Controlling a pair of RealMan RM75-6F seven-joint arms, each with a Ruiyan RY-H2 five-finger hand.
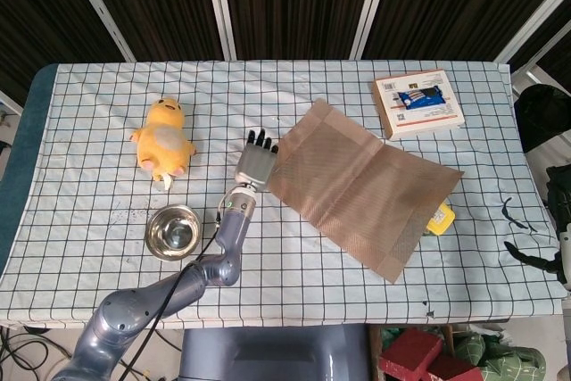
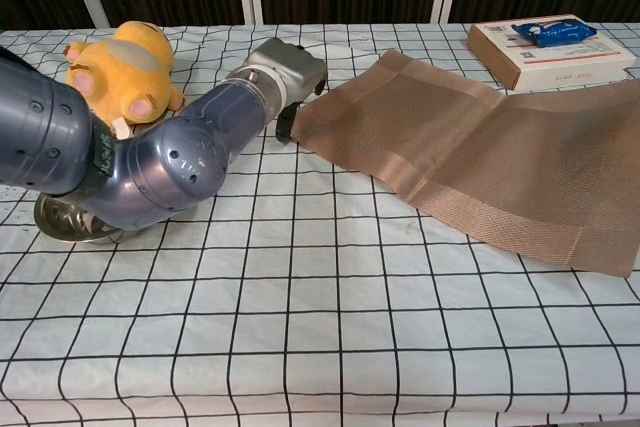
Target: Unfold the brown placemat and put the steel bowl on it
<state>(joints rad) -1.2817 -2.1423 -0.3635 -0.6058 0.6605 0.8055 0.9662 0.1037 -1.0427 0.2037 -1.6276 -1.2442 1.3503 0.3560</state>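
Observation:
The brown placemat (image 1: 357,189) (image 2: 480,157) lies spread on the checked tablecloth right of centre, with a crease across its middle. My left hand (image 1: 258,160) (image 2: 290,72) is at the mat's left edge, fingers extended and touching that edge, which is slightly raised. Whether any finger has slipped under the mat is unclear. The steel bowl (image 1: 174,231) sits upright near the front left, beside my left forearm. In the chest view the bowl (image 2: 60,227) is mostly hidden behind that arm. My right hand shows at the right edge of the head view.
A yellow plush duck (image 1: 163,138) (image 2: 120,67) lies left of my hand. A white box (image 1: 418,103) (image 2: 545,47) sits at the back right. A small yellow object (image 1: 442,217) peeks out under the mat's right corner.

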